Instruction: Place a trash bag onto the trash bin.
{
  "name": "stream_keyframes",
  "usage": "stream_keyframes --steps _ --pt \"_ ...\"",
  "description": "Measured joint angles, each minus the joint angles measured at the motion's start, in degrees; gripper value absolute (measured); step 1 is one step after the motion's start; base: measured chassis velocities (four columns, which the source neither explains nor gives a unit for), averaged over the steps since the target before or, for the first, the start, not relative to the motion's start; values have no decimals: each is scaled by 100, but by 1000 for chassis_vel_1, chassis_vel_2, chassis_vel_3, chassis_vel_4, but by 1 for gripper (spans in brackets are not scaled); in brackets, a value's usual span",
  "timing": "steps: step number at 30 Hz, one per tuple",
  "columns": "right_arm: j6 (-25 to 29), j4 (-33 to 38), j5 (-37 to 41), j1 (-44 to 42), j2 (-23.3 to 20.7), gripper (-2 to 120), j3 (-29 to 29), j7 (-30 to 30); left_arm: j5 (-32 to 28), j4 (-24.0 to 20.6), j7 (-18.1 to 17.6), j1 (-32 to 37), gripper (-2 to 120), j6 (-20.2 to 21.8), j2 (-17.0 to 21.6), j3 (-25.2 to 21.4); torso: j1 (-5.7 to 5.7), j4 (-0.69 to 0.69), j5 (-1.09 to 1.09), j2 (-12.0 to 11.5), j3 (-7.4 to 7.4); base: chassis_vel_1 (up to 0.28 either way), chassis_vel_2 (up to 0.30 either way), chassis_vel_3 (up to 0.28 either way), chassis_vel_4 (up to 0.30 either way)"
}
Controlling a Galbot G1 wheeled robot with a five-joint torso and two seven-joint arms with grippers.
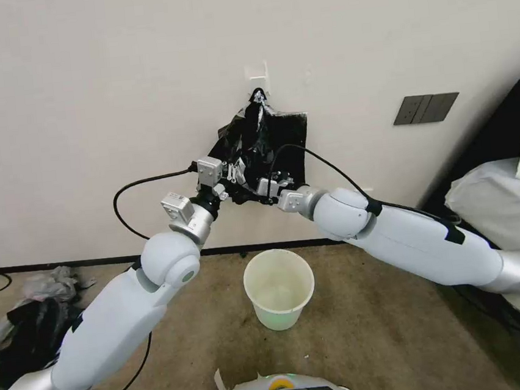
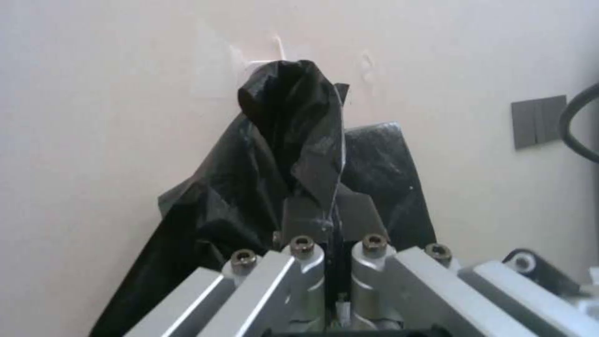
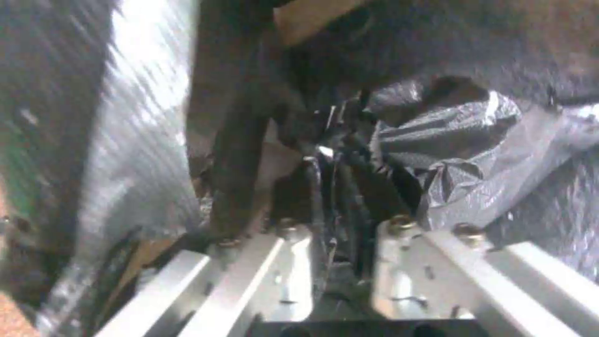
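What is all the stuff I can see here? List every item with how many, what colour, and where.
trash bag: one, glossy black, hanging from the wall hook, pulled out by both hands.
bundle of bags: one, black, flat against the wall behind it.
wall hook: one, white, on the wall above the bags.
trash bin: one, pale cream with greenish base, on the brown floor below the bags.
wall plate: one, dark grey, on the wall to the right.
heap of plastic litter: one, black and grey, on the floor at far left.
left hand: shut on the trash bag.
right hand: shut on the trash bag.
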Motion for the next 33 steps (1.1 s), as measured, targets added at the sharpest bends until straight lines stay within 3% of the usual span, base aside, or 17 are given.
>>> stream_keyframes --steps 9,11,12,14,19,27,33 --pt "225 188 593 -754 -73 0 802 747 9 77 2 166 0 -32 51 -85 0 0 0 0 0 0 0 0 0" --pt "609 375 1120 -1347 -81 0 1540 1153 17 165 3 238 0 -51 51 -162 0 0 -1 0 0 0 0 0 0" --pt "609 375 1120 -1347 -81 0 1540 1153 17 165 3 238 0 -51 51 -162 0 0 -1 0 0 0 0 0 0" --pt "1066 561 1664 -1941 -126 0 2116 1445 18 210 5 351 0 -66 49 -281 0 0 -1 0 -1 0 0 0 0" --pt "1897 695 2605 -2794 -62 0 2624 1903 18 217 7 538 0 -91 30 -424 0 0 0 0 0 0 0 0 0" --pt "3055 1133 4349 -4239 356 0 3786 2002 36 67 4 958 0 -161 21 -680 0 0 0 0 -1 0 0 0 0" --pt "3352 1281 4790 -4951 550 0 4272 1893 74 -59 4 1165 0 -197 20 -783 0 0 0 0 0 0 0 0 0"
